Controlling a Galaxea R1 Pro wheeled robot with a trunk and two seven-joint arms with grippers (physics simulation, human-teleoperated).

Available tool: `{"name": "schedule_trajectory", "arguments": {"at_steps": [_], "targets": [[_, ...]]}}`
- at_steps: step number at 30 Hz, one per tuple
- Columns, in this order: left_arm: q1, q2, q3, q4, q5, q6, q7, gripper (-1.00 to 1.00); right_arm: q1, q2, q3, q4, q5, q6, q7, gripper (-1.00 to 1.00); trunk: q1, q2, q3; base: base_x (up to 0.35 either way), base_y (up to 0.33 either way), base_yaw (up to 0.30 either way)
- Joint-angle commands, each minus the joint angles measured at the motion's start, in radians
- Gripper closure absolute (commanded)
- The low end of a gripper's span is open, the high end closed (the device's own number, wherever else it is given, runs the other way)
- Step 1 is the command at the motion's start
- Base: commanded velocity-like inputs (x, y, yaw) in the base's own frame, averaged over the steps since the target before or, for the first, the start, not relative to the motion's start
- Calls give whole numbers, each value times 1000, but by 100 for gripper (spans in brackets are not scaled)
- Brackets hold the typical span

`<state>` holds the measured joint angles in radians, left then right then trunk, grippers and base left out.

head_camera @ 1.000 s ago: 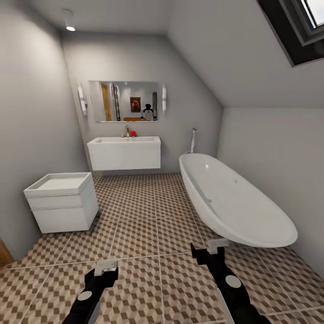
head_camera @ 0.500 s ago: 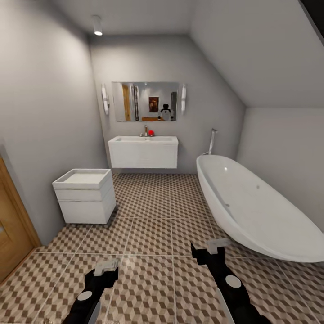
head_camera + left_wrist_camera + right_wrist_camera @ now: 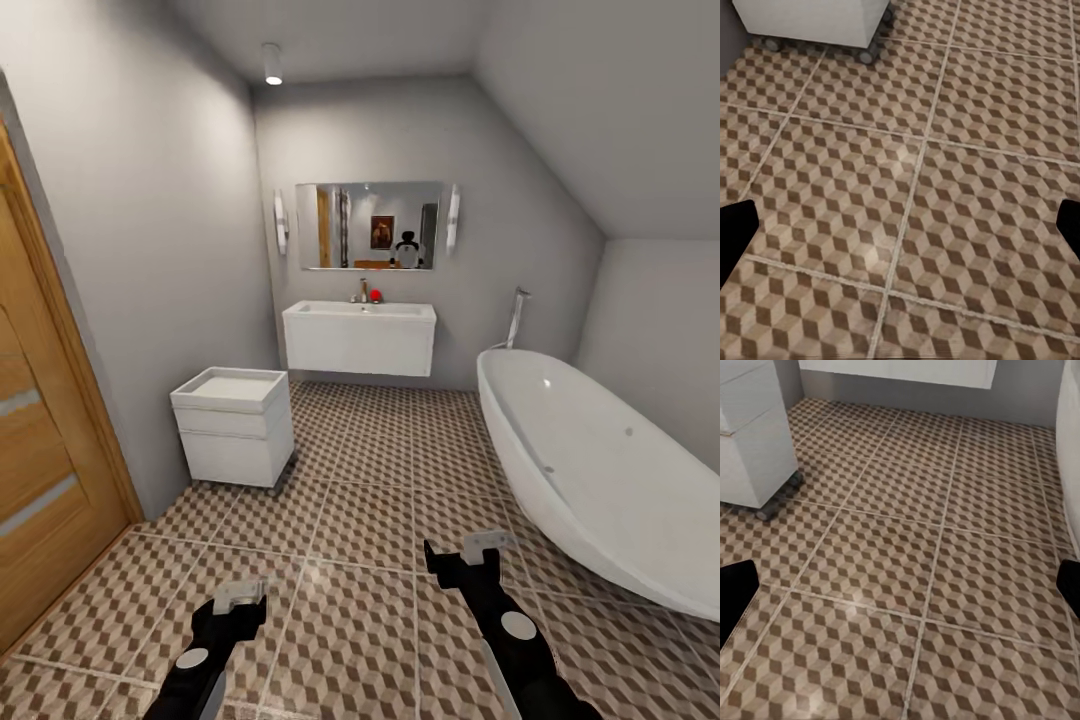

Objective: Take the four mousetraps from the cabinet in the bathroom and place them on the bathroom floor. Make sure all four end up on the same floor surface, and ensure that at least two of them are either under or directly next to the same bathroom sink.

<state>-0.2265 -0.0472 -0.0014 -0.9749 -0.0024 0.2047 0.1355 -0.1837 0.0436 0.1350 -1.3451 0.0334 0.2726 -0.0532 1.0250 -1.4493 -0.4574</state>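
- Head view looks over the bathroom floor (image 3: 370,520), cube-patterned tiles running to the far wall.
- A white sink (image 3: 360,337) hangs on that wall under a mirror (image 3: 368,226); a white wheeled unit (image 3: 234,425) stands by the left wall, a white bathtub (image 3: 600,470) along the right.
- A wooden door (image 3: 40,480) fills the left edge.
- The left gripper (image 3: 238,597) and right gripper (image 3: 478,548) hang above bare tiles, both with fingers spread wide and holding nothing.
- Left wrist view shows the floor (image 3: 915,187) and the unit's wheeled base (image 3: 817,19).

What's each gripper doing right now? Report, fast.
Left gripper: open, empty, above the bathroom floor.
Right gripper: open, empty.
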Motion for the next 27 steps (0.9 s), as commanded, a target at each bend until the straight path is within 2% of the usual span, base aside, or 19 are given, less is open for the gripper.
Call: {"name": "schedule_trajectory", "arguments": {"at_steps": [1,27], "targets": [[-1,-1,0,-1,0,5,3,-100,0,0,2,-2,3,7,-5,-100,0,-1,-1,0,0,263],[-1,-4,-16,6,-1,5,4,-100,0,-1,2,-2,3,7,-6,-100,0,-1,-2,0,0,263]]}}
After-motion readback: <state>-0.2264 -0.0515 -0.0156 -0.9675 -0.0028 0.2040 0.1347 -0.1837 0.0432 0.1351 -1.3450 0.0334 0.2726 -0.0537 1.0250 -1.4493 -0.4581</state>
